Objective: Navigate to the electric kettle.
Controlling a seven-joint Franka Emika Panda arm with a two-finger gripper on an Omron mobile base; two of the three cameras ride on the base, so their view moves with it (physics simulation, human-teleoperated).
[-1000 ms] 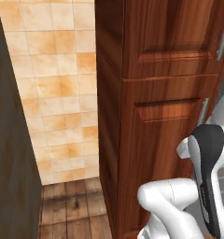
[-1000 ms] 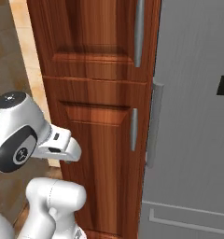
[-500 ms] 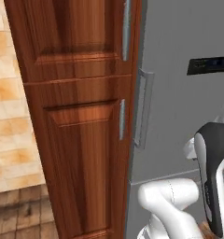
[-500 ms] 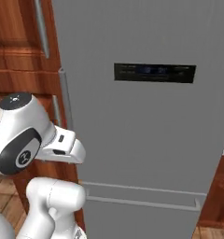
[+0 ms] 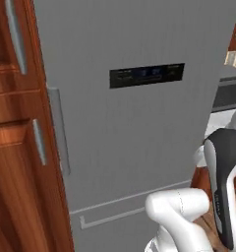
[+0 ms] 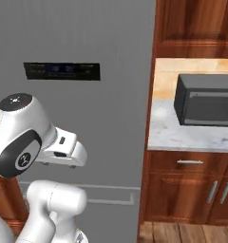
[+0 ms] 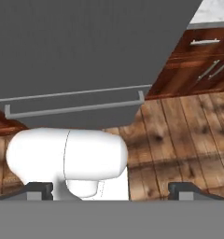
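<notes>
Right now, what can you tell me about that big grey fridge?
The fridge is a tall, flat-fronted box that looks like matte grey metal. A dark control panel sits high on its door. Low down, a seam and a long bar handle mark a bottom drawer. It looks shut. It stands upright on the wooden floor, tight between a tall reddish wood cabinet and a counter holding a dark microwave.

Grey fridge point(image 5: 139, 138) beside wood cabinet point(image 5: 16, 162); microwave point(image 6: 206, 99) on counter point(image 6: 182, 135).
</notes>
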